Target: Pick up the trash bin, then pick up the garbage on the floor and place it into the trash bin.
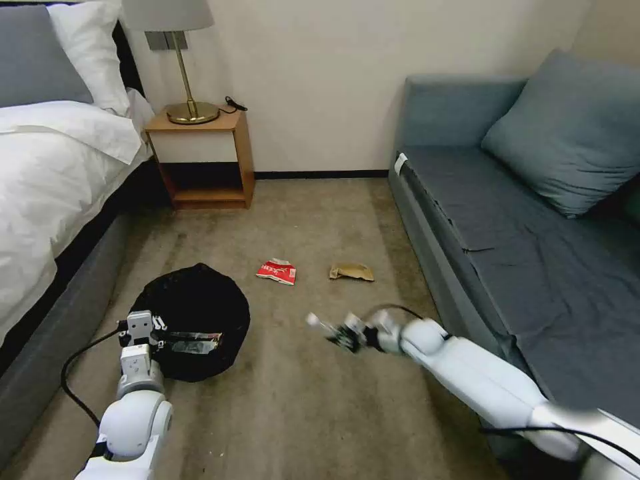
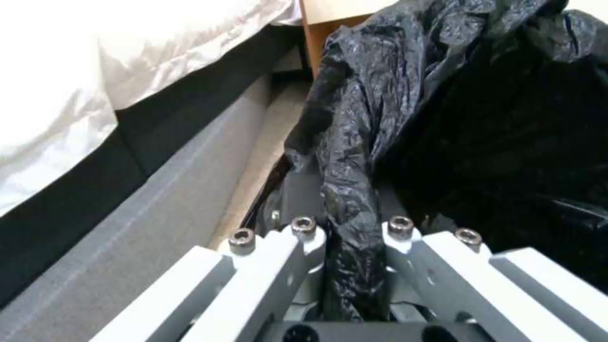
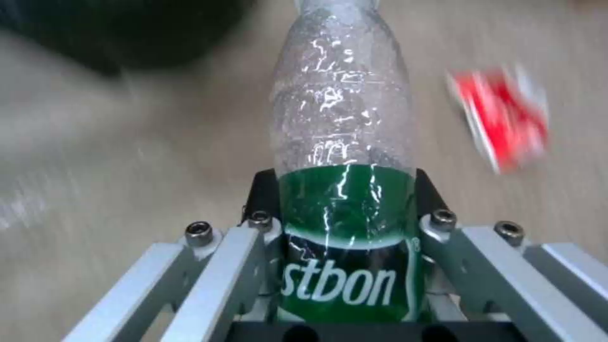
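Trash bin first: the small round bin lined with a crinkly black plastic bag [image 1: 190,320] sits by the grey bed base [image 1: 60,327], and the left gripper [image 1: 139,328] is clamped on its near rim, the bag's fold pinched between the fingers. The left wrist view shows that pinch plainly, black film bunched between the two pads, which the head view leaves vague. I'd judge the bin light but the bag slippery, so the hold should take in the stiff rim under the film, not the loose plastic alone. To the right and a little further out, the right gripper [image 1: 343,333] hangs above the beige carpet [image 1: 300,413], closed around the clear plastic bottle with the green label [image 3: 345,190]. The right wrist view shows the fingers gripping the labelled lower body, neck pointing away; from the head view the bottle is barely made out. It looks empty, light and smooth, likely to dent or slide if squeezed high on the thin wall. Beyond lie the red-and-white crumpled wrapper [image 1: 277,271] and the tan crumpled paper packet [image 1: 351,272], near each other on the carpet, soft enough to pinch anywhere.
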Available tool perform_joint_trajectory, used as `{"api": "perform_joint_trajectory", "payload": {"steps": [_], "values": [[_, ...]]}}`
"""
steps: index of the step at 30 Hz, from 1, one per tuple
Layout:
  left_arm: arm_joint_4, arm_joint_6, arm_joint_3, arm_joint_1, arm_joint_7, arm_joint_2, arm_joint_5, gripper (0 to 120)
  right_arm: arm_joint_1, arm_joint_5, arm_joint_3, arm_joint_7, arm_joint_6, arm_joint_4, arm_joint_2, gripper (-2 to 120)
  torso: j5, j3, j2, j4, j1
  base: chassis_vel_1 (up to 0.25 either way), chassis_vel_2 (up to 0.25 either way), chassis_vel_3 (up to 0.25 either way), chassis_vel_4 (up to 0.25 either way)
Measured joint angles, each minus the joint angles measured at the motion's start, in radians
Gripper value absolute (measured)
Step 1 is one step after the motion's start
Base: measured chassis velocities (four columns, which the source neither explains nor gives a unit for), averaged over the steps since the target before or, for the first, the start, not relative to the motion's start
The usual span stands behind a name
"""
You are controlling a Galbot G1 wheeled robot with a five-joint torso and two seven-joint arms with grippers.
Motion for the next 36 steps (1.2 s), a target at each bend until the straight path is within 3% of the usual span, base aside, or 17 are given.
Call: {"api": "perform_joint_trajectory", "payload": {"steps": [3,12,14,19,26,36], "values": [[-0.002,0.008,0.013,-0.010,0.001,-0.012,0.010,4,0.052,0.030,-0.006,-0.015,0.001,0.035,0.103,23,0.0002,0.000,0.000,0.0004,0.000,0.000,0.000,0.000,0.000],[-0.030,0.023,0.033,-0.021,-0.003,-0.036,0.018,4,0.091,0.060,-0.027,-0.011,0.002,0.033,0.209,23,0.0000,0.000,0.000,-0.0001,0.000,0.000,0.000,0.000,0.000],[-0.041,0.024,0.035,-0.014,-0.005,-0.044,0.020,4,0.093,0.053,-0.034,0.008,0.015,-0.025,0.272,23,0.0000,0.000,0.000,0.0000,0.000,0.000,0.000,0.000,0.000],[-0.048,0.024,0.032,-0.004,-0.007,-0.046,0.020,4,0.084,0.027,-0.040,0.033,0.032,-0.096,0.315,25,0.0000,0.000,0.000,0.0002,0.000,0.000,0.000,0.000,0.000],[-0.052,0.024,0.022,0.000,-0.009,-0.044,0.019,4,0.047,0.004,-0.046,0.060,0.048,-0.110,0.315,48,0.0001,0.000,0.000,-0.0001,0.000,0.000,0.000,0.000,0.000],[-0.036,0.024,0.010,-0.004,-0.013,-0.032,0.010,4,-0.003,0.012,-0.010,0.108,0.032,-0.020,0.276,88,0.0003,0.000,0.000,-0.0001,0.000,0.000,0.000,0.000,0.000]]}}
